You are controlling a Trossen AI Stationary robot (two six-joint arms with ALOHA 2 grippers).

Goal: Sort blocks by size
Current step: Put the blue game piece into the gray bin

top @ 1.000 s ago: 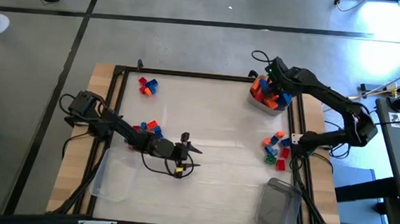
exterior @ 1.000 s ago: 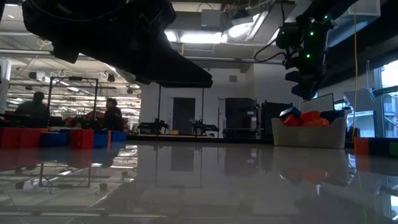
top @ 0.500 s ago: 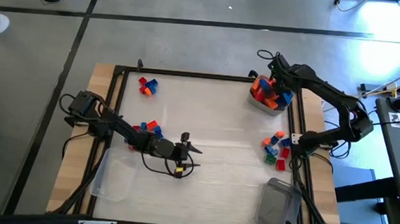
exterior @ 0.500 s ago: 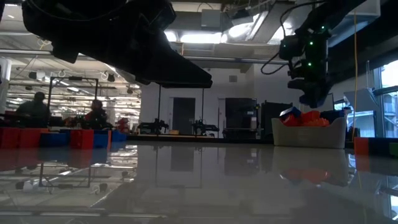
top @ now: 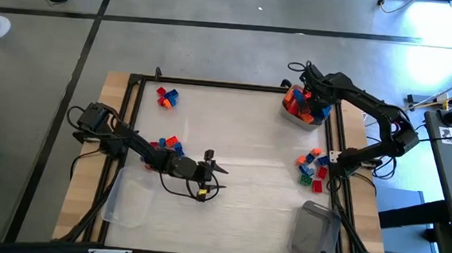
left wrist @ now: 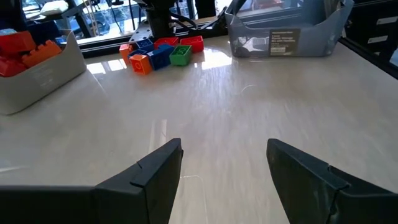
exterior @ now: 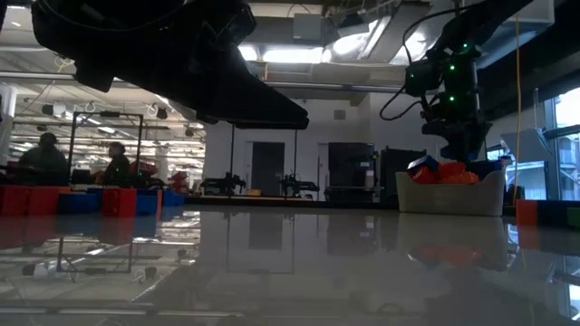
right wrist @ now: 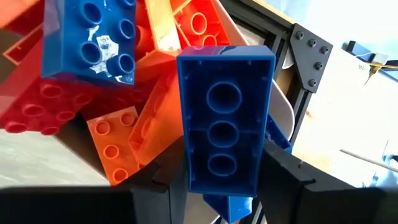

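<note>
My right gripper point(top: 306, 96) hangs over the white tub point(top: 298, 118) at the table's far right, shut on a long blue block point(right wrist: 224, 118). Red, orange and blue blocks point(right wrist: 93, 106) fill that tub. Loose blocks lie on the table in three groups: far left point(top: 167, 97), beside the left arm point(top: 169, 145) and right point(top: 312, 166). My left gripper point(top: 211, 167) stands open near the table's middle, with nothing between its fingers point(left wrist: 155, 180). My right gripper pinches the blue block's two long sides point(right wrist: 191, 171) between its two fingers, near one end. The fingers come steeply from above and lie across the block. Its hollow underside faces the wrist camera, and its free end tips up toward it. Whether it touches the pile, I cannot tell.
A clear tub point(top: 129, 199) lies at the near left and another point(top: 314, 228) at the near right. A dark frame point(top: 213, 83) borders the table. People sit in the room beyond the table point(exterior: 45, 154).
My right gripper has sunk toward the white tub with the blue block and has tipped more steeply downward, rolling a little as it went. It has stayed shut on the block.
</note>
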